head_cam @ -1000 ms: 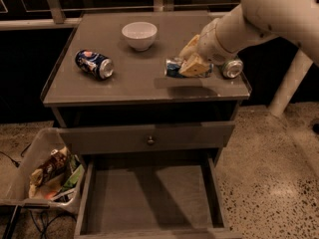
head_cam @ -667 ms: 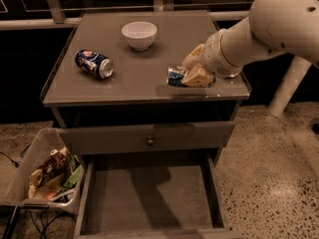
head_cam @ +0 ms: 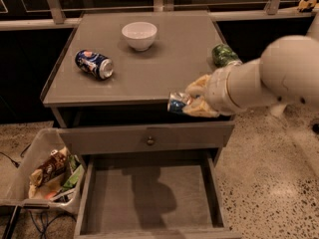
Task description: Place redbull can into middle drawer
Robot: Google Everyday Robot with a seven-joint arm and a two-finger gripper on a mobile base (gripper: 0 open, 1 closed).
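Observation:
My gripper (head_cam: pixel 192 102) is shut on the redbull can (head_cam: pixel 176 103), a slim blue-and-silver can held on its side. It hangs at the front edge of the cabinet top, right of centre, above the drawers. The middle drawer (head_cam: pixel 149 198) is pulled open below it, a wide grey box with a bare floor and low walls. My white arm (head_cam: pixel 279 76) comes in from the right.
A dark-blue Pepsi can (head_cam: pixel 94 63) lies on the cabinet top at left. A white bowl (head_cam: pixel 139 35) stands at the back. A green can (head_cam: pixel 224 55) lies at the right edge. The closed top drawer front has a small knob (head_cam: pixel 149 140). A bin of snacks (head_cam: pixel 47 176) stands on the floor at left.
My gripper has carried the redbull can forward from the right part of the top to its front edge. The green can, hidden before by the arm, now shows.

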